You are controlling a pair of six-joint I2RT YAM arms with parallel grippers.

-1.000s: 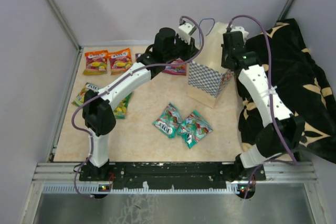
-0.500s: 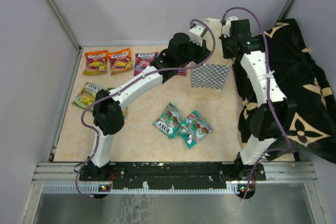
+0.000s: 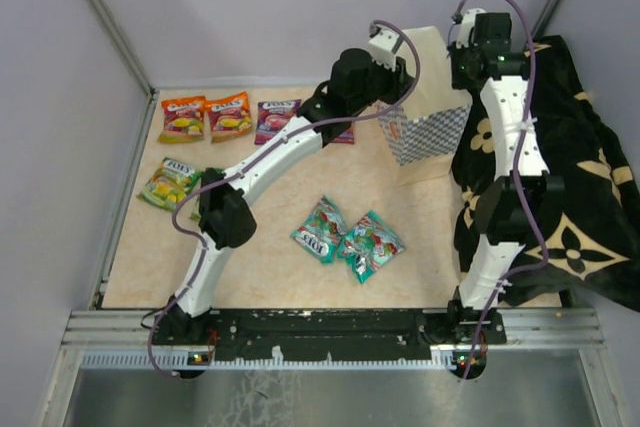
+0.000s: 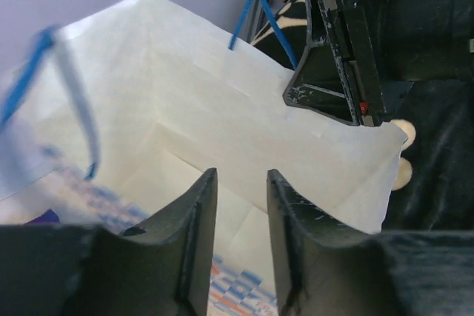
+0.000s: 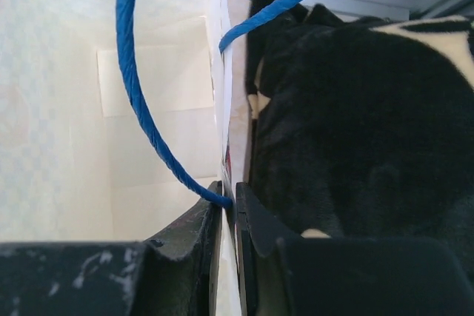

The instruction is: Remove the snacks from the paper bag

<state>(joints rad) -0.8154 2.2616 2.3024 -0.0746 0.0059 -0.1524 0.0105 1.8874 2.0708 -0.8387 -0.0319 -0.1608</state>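
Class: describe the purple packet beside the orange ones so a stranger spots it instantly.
On the table, find the far-left corner and the row of packets lying there. Third from the left is the purple packet. It sits just right of two orange packets.

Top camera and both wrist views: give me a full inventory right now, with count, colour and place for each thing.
orange snacks: two, orange, side by side at the far left of the table
purple snacks: one clear, a second mostly hidden under the left arm, far edge
green snack: at least one, green-yellow, left edge
teal snacks: two, teal, touching, centre near side
paper bag: one, beige with blue-white checked side, tilted, far right
cord handles: blue, at the bag's mouth
black cloth: one, black with gold marks, right side
table: one, beige
left hand: open, empty, at the bag's mouth
right hand: shut on the bag's rim by a cord end
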